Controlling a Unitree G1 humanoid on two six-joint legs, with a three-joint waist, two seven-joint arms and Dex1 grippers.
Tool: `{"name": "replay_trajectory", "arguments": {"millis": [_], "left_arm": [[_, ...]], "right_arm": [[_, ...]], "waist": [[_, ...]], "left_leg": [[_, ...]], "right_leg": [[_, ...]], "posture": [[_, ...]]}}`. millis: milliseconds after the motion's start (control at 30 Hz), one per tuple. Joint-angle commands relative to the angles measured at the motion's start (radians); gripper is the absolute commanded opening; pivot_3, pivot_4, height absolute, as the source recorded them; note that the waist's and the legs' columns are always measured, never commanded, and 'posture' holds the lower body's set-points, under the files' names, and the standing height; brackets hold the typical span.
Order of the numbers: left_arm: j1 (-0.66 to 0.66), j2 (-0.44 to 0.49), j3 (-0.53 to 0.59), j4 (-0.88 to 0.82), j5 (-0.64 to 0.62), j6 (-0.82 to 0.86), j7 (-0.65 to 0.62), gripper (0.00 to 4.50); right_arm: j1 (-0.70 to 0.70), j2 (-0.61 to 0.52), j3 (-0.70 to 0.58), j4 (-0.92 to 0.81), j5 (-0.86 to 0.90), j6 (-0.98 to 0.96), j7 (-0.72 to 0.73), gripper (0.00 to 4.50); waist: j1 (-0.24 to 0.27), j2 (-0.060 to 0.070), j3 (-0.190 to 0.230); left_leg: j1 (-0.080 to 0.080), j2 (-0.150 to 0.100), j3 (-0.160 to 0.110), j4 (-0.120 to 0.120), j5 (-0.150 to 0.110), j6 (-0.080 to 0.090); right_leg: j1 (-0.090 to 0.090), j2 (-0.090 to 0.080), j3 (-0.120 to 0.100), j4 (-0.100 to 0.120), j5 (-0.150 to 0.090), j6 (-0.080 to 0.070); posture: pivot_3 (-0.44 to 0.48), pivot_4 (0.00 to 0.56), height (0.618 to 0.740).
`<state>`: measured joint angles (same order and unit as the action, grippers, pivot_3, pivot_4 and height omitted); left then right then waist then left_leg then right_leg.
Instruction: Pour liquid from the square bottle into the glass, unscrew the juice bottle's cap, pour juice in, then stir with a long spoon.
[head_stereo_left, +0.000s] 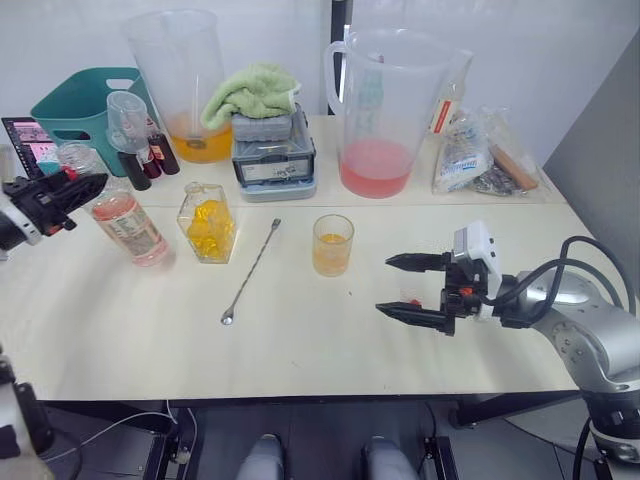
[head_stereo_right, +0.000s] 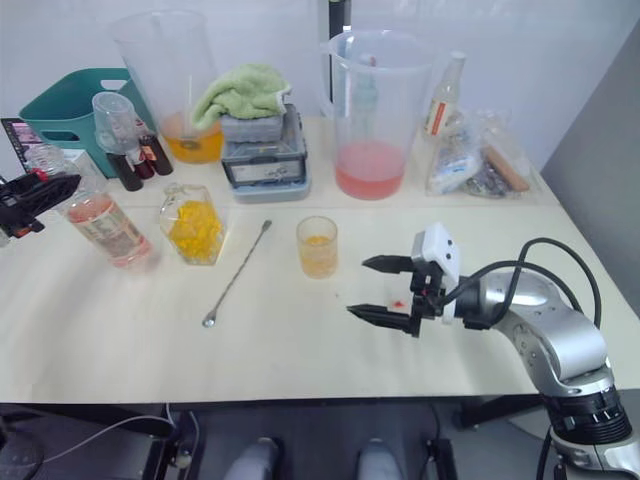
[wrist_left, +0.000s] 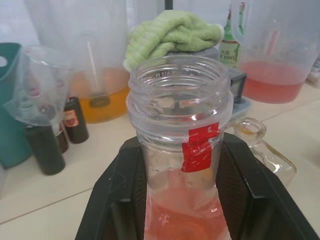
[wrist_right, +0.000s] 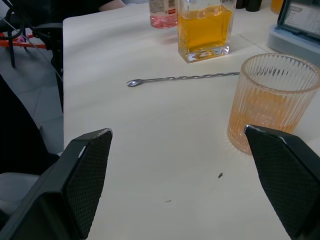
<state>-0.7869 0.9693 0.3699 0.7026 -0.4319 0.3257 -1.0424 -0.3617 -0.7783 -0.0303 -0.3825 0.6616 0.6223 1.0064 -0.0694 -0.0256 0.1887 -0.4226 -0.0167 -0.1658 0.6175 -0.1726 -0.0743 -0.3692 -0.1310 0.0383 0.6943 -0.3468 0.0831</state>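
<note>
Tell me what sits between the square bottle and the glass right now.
Only the long spoon lies between the square bottle and the glass, flat on the table, touching neither; the left eye view shows it.

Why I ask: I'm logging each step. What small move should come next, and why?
Probably the left end effector should lower the slim clear plastic juice bottle upright onto the table and let go. The bottle's mouth is open, its small red cap lies by the open right end effector, and the tumbler already holds orange liquid.
</note>
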Motion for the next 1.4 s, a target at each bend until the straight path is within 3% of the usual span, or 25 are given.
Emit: {"name": "replay_trajectory", "arguments": {"millis": [33,300,500,567,733,800,1000,1133,1400], "left_arm": [[-0.108,-0.008,-0.035,0.100,0.052,-0.102,0.000,1.56],[-0.183,-0.072,-0.120,0.290,0.159,-0.212,0.011,1.56],[-0.186,-0.071,-0.099,0.329,0.152,-0.231,0.016,1.56],[-0.194,-0.055,-0.077,0.329,0.133,-0.218,0.003,2.43],[-0.185,-0.016,-0.032,0.289,0.083,-0.158,-0.055,4.09],[-0.160,0.007,-0.006,0.258,0.057,-0.120,-0.087,4.45],[0.041,0.078,0.113,0.086,-0.049,0.008,-0.168,4.45],[0.283,0.099,0.228,-0.100,-0.124,0.101,-0.195,4.45],[0.805,0.005,0.372,-0.349,-0.080,0.011,-0.170,4.45]], "right_arm": [[0.011,0.003,-0.028,-0.060,0.029,0.016,-0.023,4.49],[0.032,0.005,-0.061,-0.098,0.057,0.042,-0.077,4.49],[0.036,0.001,-0.080,-0.096,0.058,0.048,-0.095,4.49],[0.040,0.000,-0.088,-0.095,0.055,0.049,-0.100,4.50],[0.048,-0.002,-0.112,-0.093,0.051,0.049,-0.109,4.50],[0.053,-0.005,-0.129,-0.088,0.050,0.052,-0.119,4.50],[0.119,-0.016,-0.226,-0.053,0.032,0.045,-0.158,4.50],[0.196,-0.020,-0.327,0.003,-0.009,0.015,-0.199,4.50],[0.420,0.006,-0.506,0.052,-0.082,-0.076,-0.232,4.50]], "waist": [[-0.001,0.000,0.000],[-0.014,0.000,0.000],[-0.016,0.000,0.000],[-0.016,0.000,0.000],[-0.026,-0.001,0.000],[-0.027,-0.001,0.000],[-0.029,0.000,0.000],[-0.028,0.000,0.000],[-0.005,0.000,0.000]], "left_leg": [[0.000,0.000,0.000,0.000,0.000,0.000],[0.001,0.000,0.000,0.000,0.000,0.000],[0.002,0.000,0.000,0.000,0.001,-0.001],[0.002,0.000,0.000,0.000,0.001,-0.001],[0.002,0.000,0.000,0.000,0.001,0.000],[0.002,0.000,0.000,0.000,0.001,0.000],[0.003,0.000,0.000,-0.003,0.001,0.000],[0.003,0.000,0.000,-0.003,0.001,0.000],[0.007,0.002,0.004,-0.010,0.001,0.000]], "right_leg": [[0.000,0.000,0.000,0.000,0.000,0.000],[0.000,0.000,-0.001,0.001,0.000,0.000],[0.000,0.000,0.000,0.004,0.000,0.000],[0.000,0.000,0.000,0.004,0.000,0.000],[0.000,0.000,0.000,0.004,0.000,0.000],[0.000,0.000,0.000,0.004,0.000,0.000],[0.000,0.000,0.000,0.004,0.000,0.000],[0.000,0.000,0.001,0.004,0.000,0.000],[0.001,0.000,0.005,-0.001,0.000,-0.001]], "posture": [[0.000,0.150,0.740],[0.000,0.150,0.740],[0.000,0.150,0.740],[0.000,0.150,0.740],[0.000,0.150,0.740],[0.000,0.150,0.740],[0.000,0.150,0.740],[0.000,0.150,0.740],[0.000,0.150,0.740]]}}
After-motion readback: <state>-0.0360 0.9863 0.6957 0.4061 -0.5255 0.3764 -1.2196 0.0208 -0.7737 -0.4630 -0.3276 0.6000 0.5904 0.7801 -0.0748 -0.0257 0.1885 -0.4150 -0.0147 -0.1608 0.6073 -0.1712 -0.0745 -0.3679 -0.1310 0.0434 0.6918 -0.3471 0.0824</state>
